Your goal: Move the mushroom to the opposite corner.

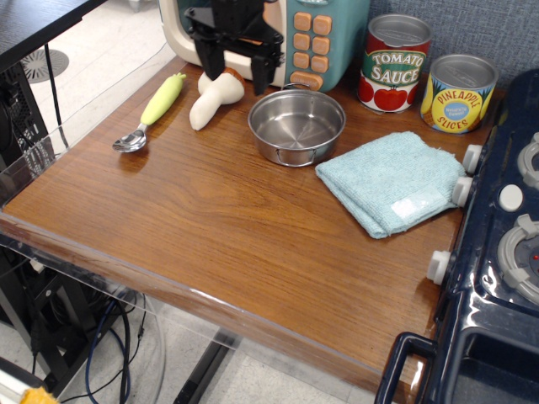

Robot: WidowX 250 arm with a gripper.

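The mushroom point(211, 100) lies on its side at the back left of the brown wood table, cream stem pointing toward the front left, its brown cap mostly hidden behind my gripper. My black gripper point(234, 77) hangs directly over the cap end, fingers spread apart, one on each side of the cap. It holds nothing. The front right corner of the table point(362, 353) is bare wood, beside the toy stove.
A spoon with a yellow-green handle point(153, 110) lies left of the mushroom. A steel pot point(296, 126) sits right of it. A toy microwave point(286, 34), two cans point(394, 63) and a blue cloth point(392, 181) are behind and right. A toy stove point(505, 252) borders the right edge.
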